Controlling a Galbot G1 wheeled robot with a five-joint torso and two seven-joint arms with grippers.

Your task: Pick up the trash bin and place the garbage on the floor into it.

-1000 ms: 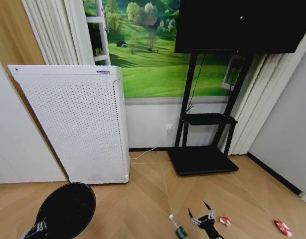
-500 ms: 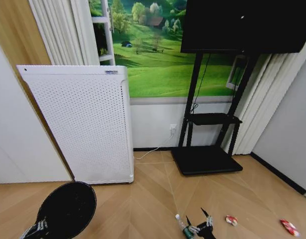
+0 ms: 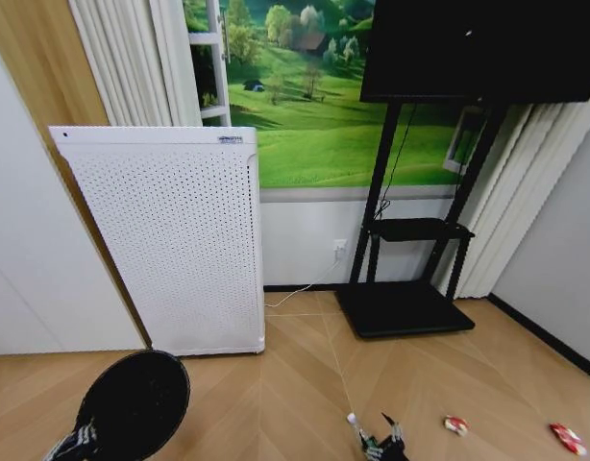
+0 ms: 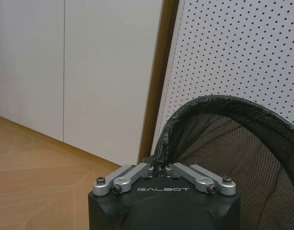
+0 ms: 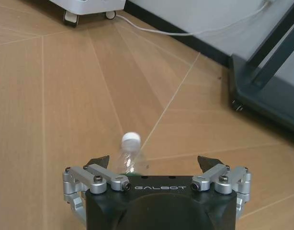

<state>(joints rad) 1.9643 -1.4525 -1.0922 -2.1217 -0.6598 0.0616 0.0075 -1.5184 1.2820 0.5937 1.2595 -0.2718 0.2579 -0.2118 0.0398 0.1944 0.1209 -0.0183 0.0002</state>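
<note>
The trash bin (image 3: 134, 403), round and black with a glossy liner, hangs at the lower left of the head view. My left gripper (image 3: 79, 440) is shut on its rim (image 4: 160, 165); the mesh wall (image 4: 233, 148) curves away beyond it. A small clear bottle (image 3: 354, 423) with a white cap lies on the wood floor. My right gripper (image 3: 381, 445) stands open right over it, and the bottle (image 5: 130, 154) lies between the spread fingers, nearer one of them. Two red-and-white wrappers (image 3: 455, 424) (image 3: 567, 438) lie further right.
A tall white perforated appliance (image 3: 170, 250) on castors stands behind the bin. A black TV stand (image 3: 405, 307) with a flat base sits at the back right, with a white cord (image 3: 305, 288) running along the wall. Bare wood floor (image 3: 276, 394) lies between them.
The whole head picture has slid right, so the camera has moved. My right gripper has sunk lower in the view and closed in from beside the bottle to over it. The bin stays held.
</note>
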